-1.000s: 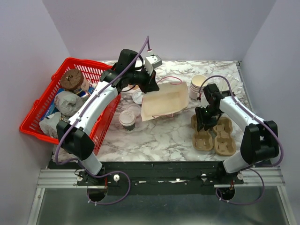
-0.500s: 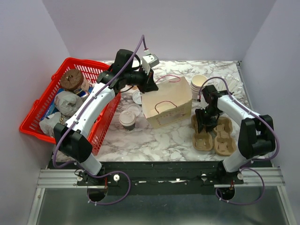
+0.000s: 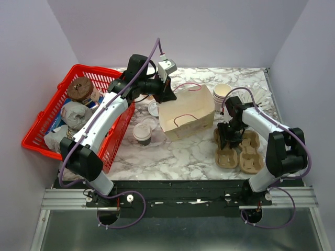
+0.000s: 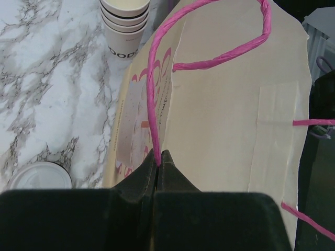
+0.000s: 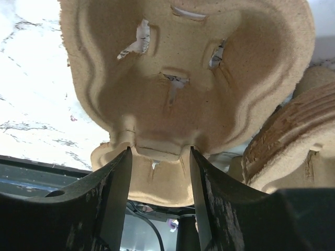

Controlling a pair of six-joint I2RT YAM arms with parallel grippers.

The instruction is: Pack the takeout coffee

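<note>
1 lidded coffee cup (image 3: 142, 134) upright, long axis vertical, beside basket (image 3: 102, 76).

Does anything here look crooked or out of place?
The paper bag tilts, hung by one pink handle pinched in the left arm's jaws. The two pulp cup trays lie crooked beside each other, not squared up.

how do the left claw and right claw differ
The left claw is shut on the pink handle of the paper bag; the right claw stands open astride the cup carrier's edge. The left claw is high at the bag's top; the right claw sits low. Both are black.
</note>
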